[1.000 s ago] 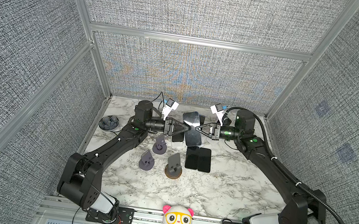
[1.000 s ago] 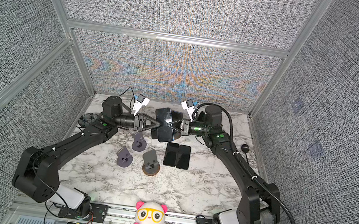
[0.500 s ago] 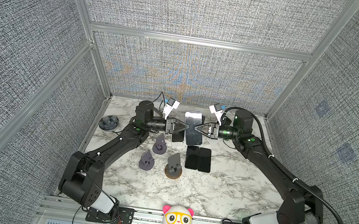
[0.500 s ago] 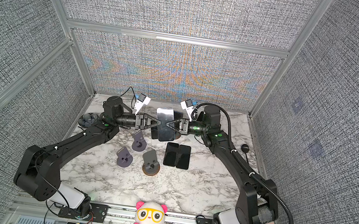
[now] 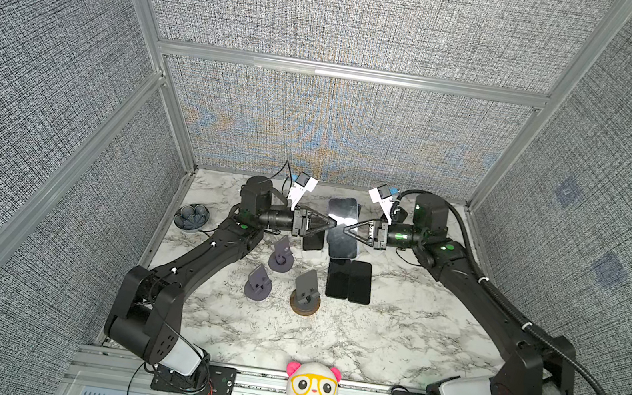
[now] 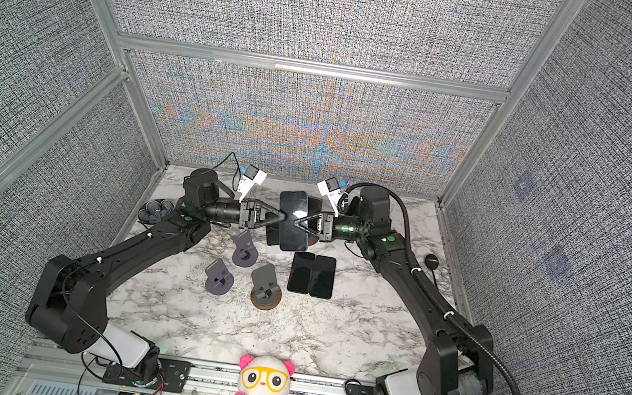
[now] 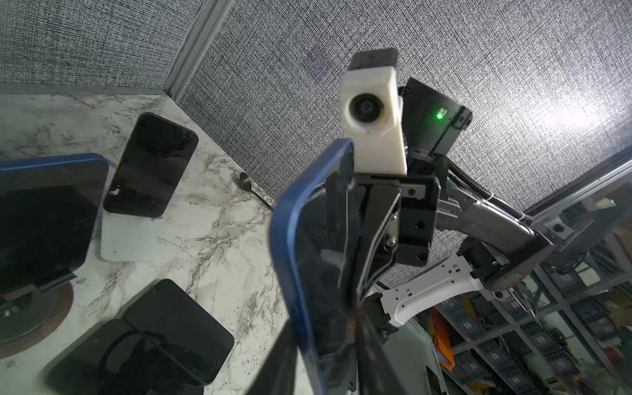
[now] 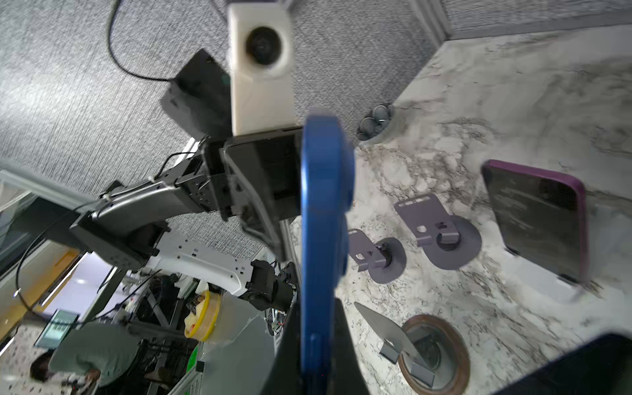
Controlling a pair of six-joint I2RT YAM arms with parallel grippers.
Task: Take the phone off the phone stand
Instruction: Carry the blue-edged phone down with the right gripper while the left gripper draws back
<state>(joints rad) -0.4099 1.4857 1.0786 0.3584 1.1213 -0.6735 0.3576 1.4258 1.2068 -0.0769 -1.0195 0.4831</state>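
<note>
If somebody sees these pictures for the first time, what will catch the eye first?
Two arms meet at the rear middle, the left end effector and right end effector at opposite edges of a blue-cased phone in the air above the marble table. At the front edge sits a pink-and-white plush toy with yellow glasses. Two dark phones lie flat side by side near three empty stands.

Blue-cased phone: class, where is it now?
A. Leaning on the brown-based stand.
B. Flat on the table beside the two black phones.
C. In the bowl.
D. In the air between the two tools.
D: in a top view the blue-cased phone is above the table, the right tool shut on one edge, the left tool at the other.
</note>
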